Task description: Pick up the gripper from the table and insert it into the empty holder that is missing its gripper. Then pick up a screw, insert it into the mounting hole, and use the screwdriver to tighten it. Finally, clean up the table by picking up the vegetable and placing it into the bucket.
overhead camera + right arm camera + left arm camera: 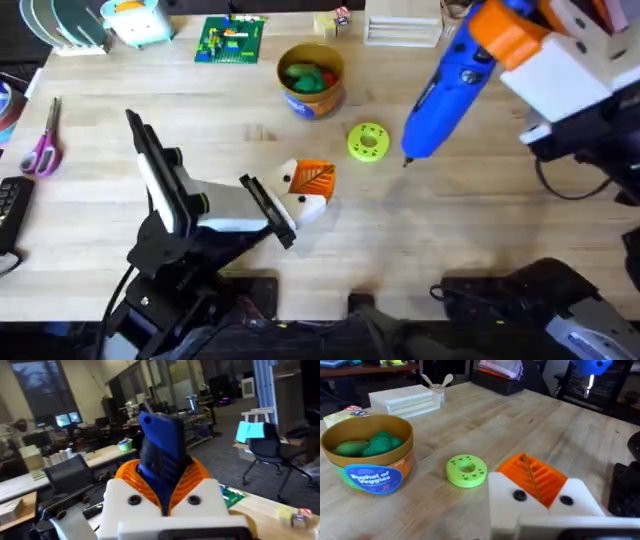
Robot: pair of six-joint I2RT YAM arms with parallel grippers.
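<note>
My left gripper (312,190) rests low over the table (420,230) at its middle, shut with nothing held. Its two orange ribbed pads (532,477) meet in the left wrist view. They sit on white holder fingers (502,502), each with a dark screw head. My right gripper (505,45) is raised at the back right, shut on the blue screwdriver (450,85). The screwdriver tip (407,160) points down beside the lime disc. The screwdriver body (162,450) stands between the pads. The yellow bucket (312,95) holds green vegetable pieces (380,442).
A lime-green disc (368,142) lies between the bucket and the left gripper. Pink scissors (42,150) are at the left edge. A green brick plate (232,40) and a white box (405,25) are at the back. Bare tabletop lies front right.
</note>
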